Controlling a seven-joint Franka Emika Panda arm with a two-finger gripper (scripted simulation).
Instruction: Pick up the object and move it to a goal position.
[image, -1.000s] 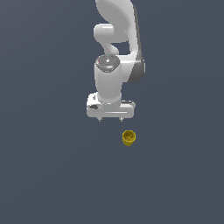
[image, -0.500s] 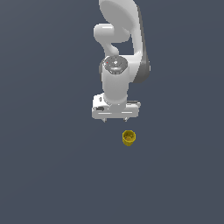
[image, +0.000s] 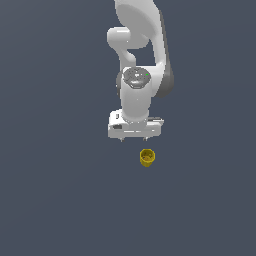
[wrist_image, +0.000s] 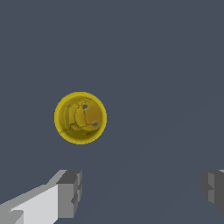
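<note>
The object is a small yellow cup-shaped cylinder standing upright on the dark grey floor, hollow top up. My white gripper hangs just above and behind it, a little toward the exterior view's left. In the wrist view I look straight down into the cup. My two grey fingertips are spread wide apart with nothing between them. The cup lies outside the gap between the fingers.
The dark grey floor stretches all around the cup. The white arm rises behind the gripper. No goal marker shows in either view.
The gripper has moved toward the exterior view's right and slightly lower, closer to the cup. The cup has not moved.
</note>
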